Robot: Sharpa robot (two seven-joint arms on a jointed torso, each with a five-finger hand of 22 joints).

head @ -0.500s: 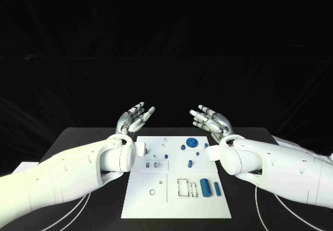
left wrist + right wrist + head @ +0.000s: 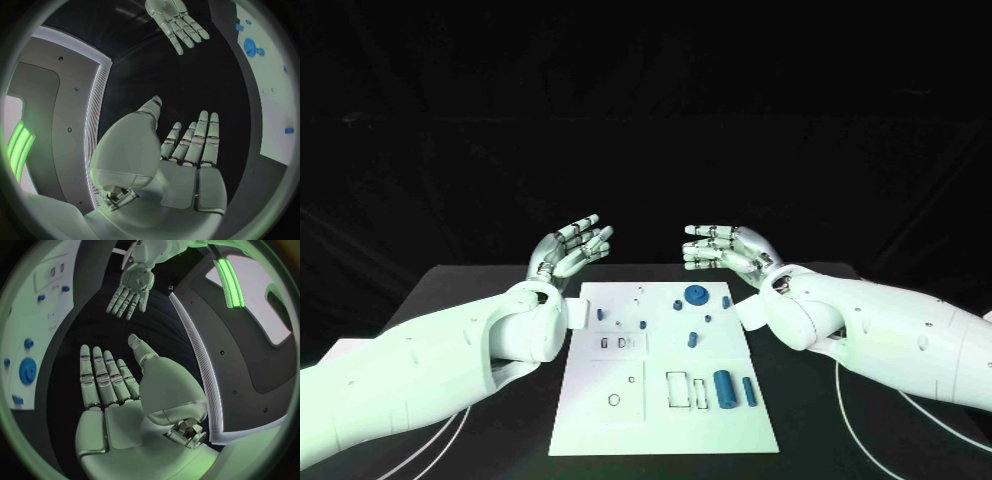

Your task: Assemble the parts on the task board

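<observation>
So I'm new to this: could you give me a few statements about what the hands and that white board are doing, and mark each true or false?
1. Both silver hands, left hand and right hand, hold nothing. True.
2. The flat white task board is in the left hand. False: it lies on the black table.
3. A round blue disc part sits on the board. True.
4. The right hand presses the long blue cylinder part. False: it is raised beyond the board's far edge.

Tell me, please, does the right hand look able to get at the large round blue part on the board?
Probably yes: the right hand is open and empty above the board's far edge, and nothing covers the round blue part.
</observation>
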